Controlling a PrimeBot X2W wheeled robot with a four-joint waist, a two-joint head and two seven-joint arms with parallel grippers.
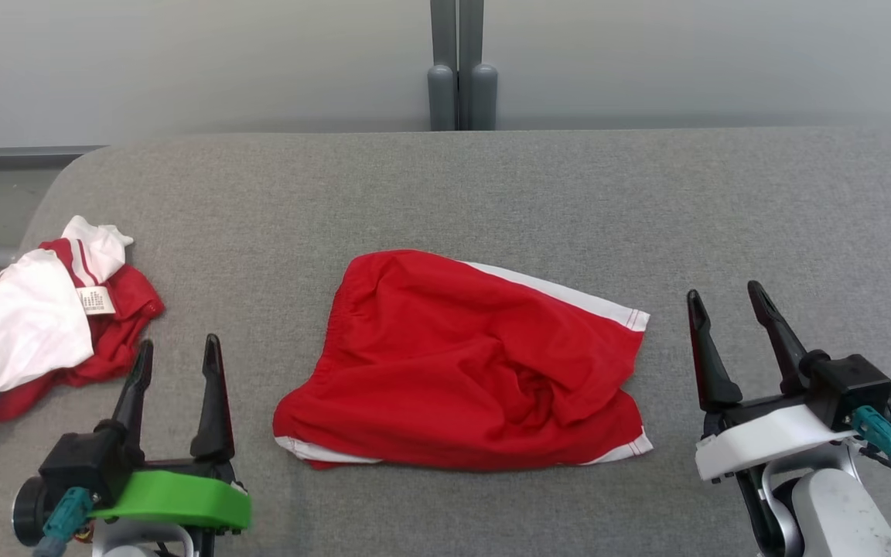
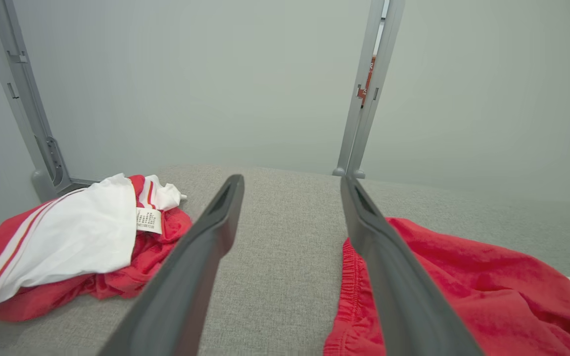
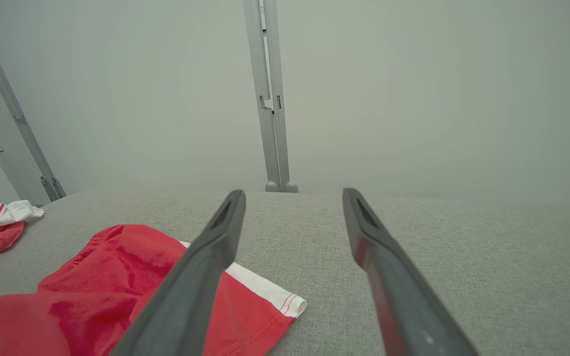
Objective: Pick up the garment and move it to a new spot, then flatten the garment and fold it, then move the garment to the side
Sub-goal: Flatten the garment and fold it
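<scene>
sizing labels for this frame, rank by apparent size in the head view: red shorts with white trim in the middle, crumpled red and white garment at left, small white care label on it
1. red shorts with white trim
2. crumpled red and white garment, partly cut off at the left edge
3. small white care label

Garment (image 1: pixel 453 363) on table (image 1: pixel 492 193) between left claw (image 1: pixel 179 341) and right claw (image 1: pixel 724 289); 2nd garment (image 1: pixel 28 325) far left, perhaps overhanging.

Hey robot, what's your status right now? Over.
Left pincer open, empty. Right pincer open, empty. Red shorts rumpled on the table between them, not held. Other garment heaped at far left, clear of the shorts.
</scene>
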